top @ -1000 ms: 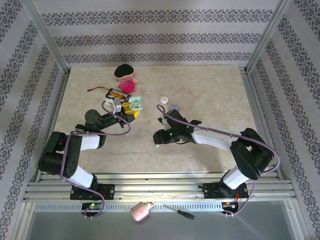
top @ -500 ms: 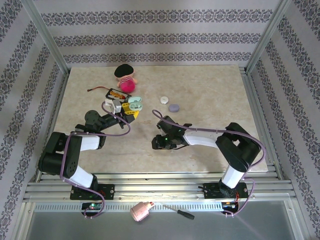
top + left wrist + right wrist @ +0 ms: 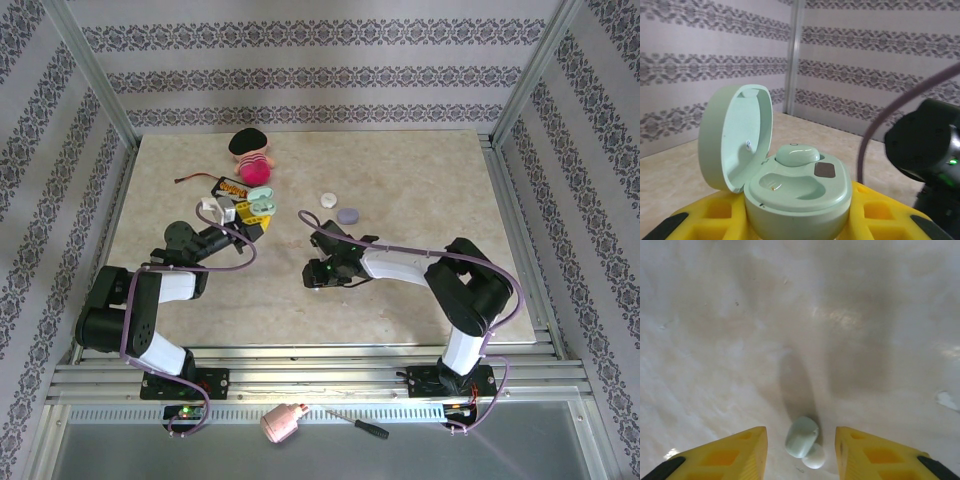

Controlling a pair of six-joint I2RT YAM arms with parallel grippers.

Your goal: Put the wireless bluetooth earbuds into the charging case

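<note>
Near centre, your right gripper [image 3: 801, 452] just swung over bud [image 3: 801, 435], jaws apart astride it, so pinch next; left gripper [image 3: 797, 222] clamps open case [image 3: 795, 192].

Your left gripper [image 3: 250, 214] grips the mint charging case [image 3: 797, 192], wrist level; your right gripper [image 3: 801, 450] points downward, jaws standing apart.

An earbud [image 3: 797, 154] sits in the case [image 3: 795, 202], a loose earbud [image 3: 801, 436] between right fingers [image 3: 730, 455].
</note>
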